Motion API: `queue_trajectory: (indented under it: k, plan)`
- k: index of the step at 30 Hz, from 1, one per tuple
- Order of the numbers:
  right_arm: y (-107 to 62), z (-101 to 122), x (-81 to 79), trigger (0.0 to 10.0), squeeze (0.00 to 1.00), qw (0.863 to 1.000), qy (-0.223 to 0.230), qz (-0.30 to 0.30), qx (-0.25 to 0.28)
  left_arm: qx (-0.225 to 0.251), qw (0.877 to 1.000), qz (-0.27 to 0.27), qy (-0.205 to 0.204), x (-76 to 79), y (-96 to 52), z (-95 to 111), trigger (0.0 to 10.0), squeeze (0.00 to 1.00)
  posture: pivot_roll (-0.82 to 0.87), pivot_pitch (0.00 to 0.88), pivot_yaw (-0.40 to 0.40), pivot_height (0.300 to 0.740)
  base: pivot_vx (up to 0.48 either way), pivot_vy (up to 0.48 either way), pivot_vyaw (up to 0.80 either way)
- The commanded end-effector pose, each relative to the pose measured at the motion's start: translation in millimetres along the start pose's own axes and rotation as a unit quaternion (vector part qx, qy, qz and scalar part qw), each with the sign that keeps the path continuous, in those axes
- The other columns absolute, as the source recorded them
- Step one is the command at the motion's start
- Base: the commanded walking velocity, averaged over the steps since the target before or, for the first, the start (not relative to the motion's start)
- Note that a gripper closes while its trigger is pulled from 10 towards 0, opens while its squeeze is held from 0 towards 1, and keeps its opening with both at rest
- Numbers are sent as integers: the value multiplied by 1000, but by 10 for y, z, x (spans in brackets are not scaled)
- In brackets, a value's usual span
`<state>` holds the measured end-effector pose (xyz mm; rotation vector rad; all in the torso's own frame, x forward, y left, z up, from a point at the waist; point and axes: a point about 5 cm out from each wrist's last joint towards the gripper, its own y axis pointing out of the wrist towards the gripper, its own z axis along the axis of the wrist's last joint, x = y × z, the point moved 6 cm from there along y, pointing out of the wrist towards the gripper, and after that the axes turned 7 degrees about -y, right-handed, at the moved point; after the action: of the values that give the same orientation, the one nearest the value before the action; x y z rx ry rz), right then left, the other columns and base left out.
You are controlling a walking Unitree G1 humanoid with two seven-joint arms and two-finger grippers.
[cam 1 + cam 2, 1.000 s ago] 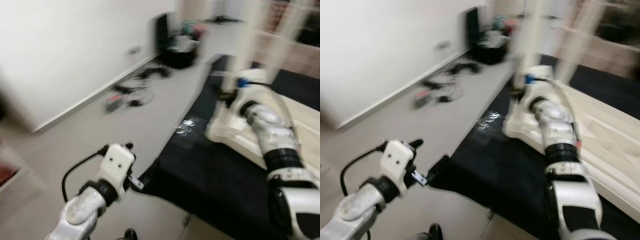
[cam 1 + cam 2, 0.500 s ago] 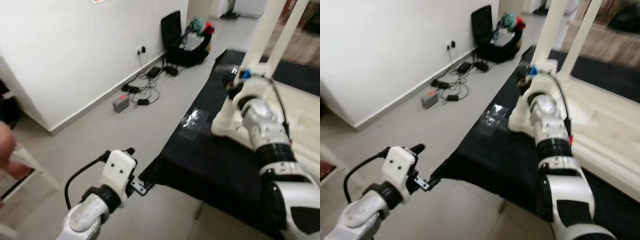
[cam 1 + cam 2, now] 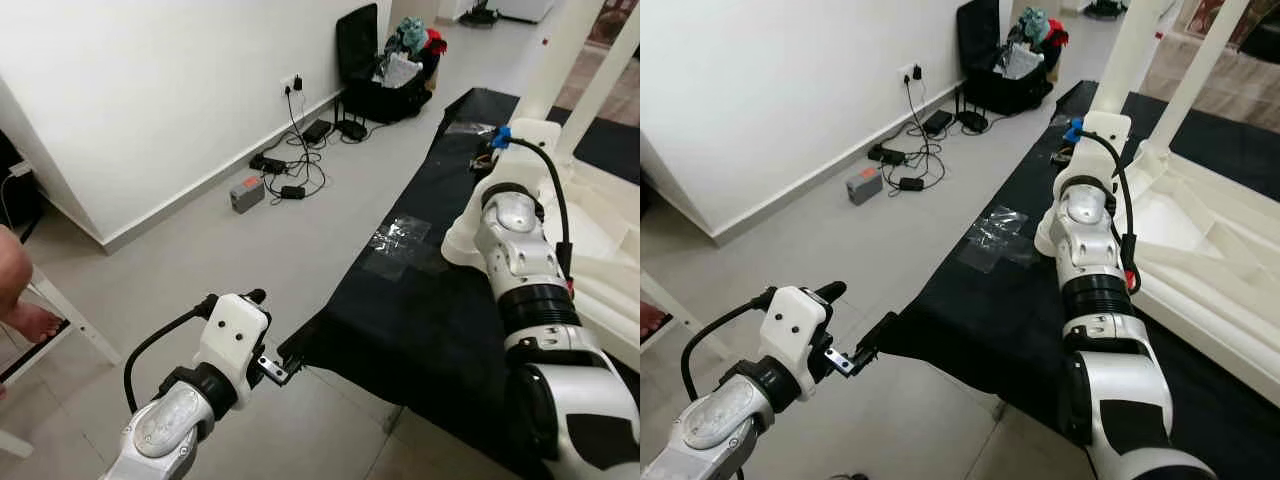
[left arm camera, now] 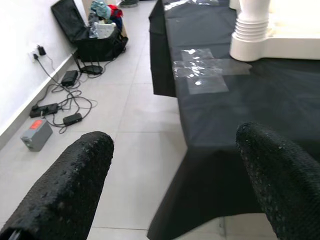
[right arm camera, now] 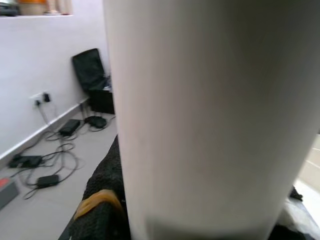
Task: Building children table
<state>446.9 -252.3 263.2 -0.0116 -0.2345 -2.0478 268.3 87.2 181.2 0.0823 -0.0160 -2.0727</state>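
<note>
A white children's table (image 3: 1200, 240) lies upside down on a black cloth (image 3: 420, 330), its legs (image 3: 1137, 50) pointing up. My right arm (image 3: 520, 230) reaches forward to the nearest leg, above its ribbed foot (image 3: 462, 240). In the right wrist view that leg (image 5: 200, 110) stands close between the fingers of my right gripper (image 5: 200, 225), which is shut on it. One finger (image 5: 100, 215) carries an orange band. My left gripper (image 4: 172, 150) hangs open over the grey floor beside the cloth's corner, holding nothing; its white wrist (image 3: 235, 335) is low on the left.
Strips of clear tape are stuck on the cloth. Cables and a grey box (image 3: 245, 193) lie on the floor by the white wall. An open black bag of clothes (image 3: 385, 70) stands further back. A person's foot (image 3: 20, 300) and a white chair leg (image 3: 60, 320) are at the left.
The camera has moved and the blur has gone, so the whole scene has shifted. Both arms keep about the same pose. A person's foot has come into view at the left.
</note>
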Motion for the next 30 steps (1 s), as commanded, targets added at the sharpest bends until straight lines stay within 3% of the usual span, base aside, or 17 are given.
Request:
queue_trajectory:
  k: [1, 9, 13, 19, 30]
  plan:
    - [-122, -654, 108, 10000, 0, 993, -51, -29, -105, -10, 1000, 2, 5, -33, -7, -52, 10000, 0, 96, 193, -17, 740, 0, 0, 0]
    - [-296, -776, 198, 10000, 0, 978, -7, -137, -157, -11, 1000, 0, 7, -32, -1, -56, 10000, 0, 98, 194, -17, 740, 0, 0, 0]
    - [-341, -782, 235, 10000, 0, 973, 10, -165, -159, -11, 1000, 0, 8, -33, -2, -57, 10000, 0, 99, 194, -17, 740, 0, 0, 0]
    - [-560, -725, 352, 10000, 0, 953, 30, -260, -155, -10, 1000, 0, 9, -42, 9, -49, 10000, 0, 97, 193, -10, 740, 0, 0, 0]
    - [-875, -620, 418, 10000, 0, 923, -13, -359, -137, -7, 1000, -2, 10, -44, 31, -45, 10000, 0, 96, 178, -12, 740, 0, 0, 0]
